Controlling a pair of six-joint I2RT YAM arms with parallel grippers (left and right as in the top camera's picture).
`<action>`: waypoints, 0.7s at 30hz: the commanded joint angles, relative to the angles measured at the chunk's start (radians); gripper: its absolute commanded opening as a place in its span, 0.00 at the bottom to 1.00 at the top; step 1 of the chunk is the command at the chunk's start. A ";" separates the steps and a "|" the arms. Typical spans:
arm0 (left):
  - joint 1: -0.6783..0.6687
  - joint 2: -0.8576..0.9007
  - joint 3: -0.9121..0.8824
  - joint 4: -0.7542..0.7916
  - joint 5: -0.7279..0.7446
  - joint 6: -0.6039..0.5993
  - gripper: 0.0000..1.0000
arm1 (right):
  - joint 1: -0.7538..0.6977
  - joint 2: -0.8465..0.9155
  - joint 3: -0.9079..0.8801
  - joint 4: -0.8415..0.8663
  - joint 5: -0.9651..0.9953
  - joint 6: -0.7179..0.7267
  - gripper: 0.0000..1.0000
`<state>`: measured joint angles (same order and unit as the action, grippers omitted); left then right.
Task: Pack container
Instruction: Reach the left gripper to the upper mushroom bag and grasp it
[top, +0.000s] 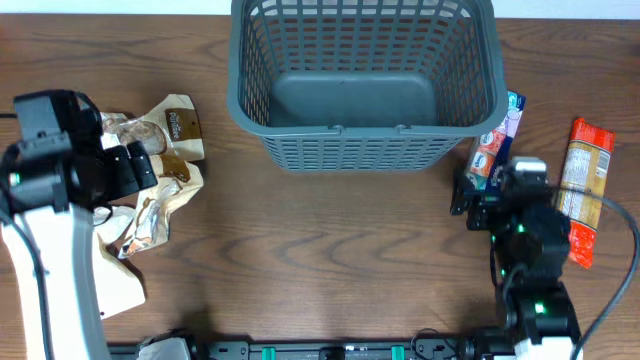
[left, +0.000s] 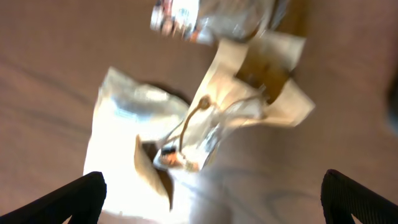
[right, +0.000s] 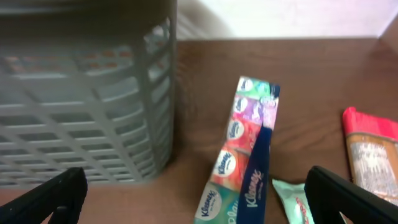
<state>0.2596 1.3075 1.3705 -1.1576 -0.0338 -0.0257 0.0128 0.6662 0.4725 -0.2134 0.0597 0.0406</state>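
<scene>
One grey basket (top: 365, 150) is sitting at twelve o'clock; about three cream packets (top: 160, 200) are lying at nine; one tissue pack (top: 497, 135) and one orange packet (top: 588, 160) are lying at three.

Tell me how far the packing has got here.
Done: nothing, the container is empty. In hand: nothing gripped; the left gripper hangs open above the tan snack packets, and the right gripper is open over the Kleenex pack beside the container. Left: everything, including the red packet at the right, all lying on the table.
</scene>
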 joint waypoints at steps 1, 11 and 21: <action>0.030 0.084 0.012 -0.012 -0.008 0.007 0.99 | -0.013 0.072 0.028 -0.008 -0.004 -0.015 0.99; 0.032 0.299 0.011 0.049 0.000 0.138 0.99 | -0.013 0.159 0.029 -0.007 0.004 -0.015 0.99; 0.029 0.479 0.010 0.052 0.024 0.294 0.99 | -0.013 0.159 0.029 -0.006 0.004 -0.016 0.99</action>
<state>0.2871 1.7607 1.3705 -1.1000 -0.0307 0.1913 0.0074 0.8246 0.4797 -0.2199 0.0601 0.0402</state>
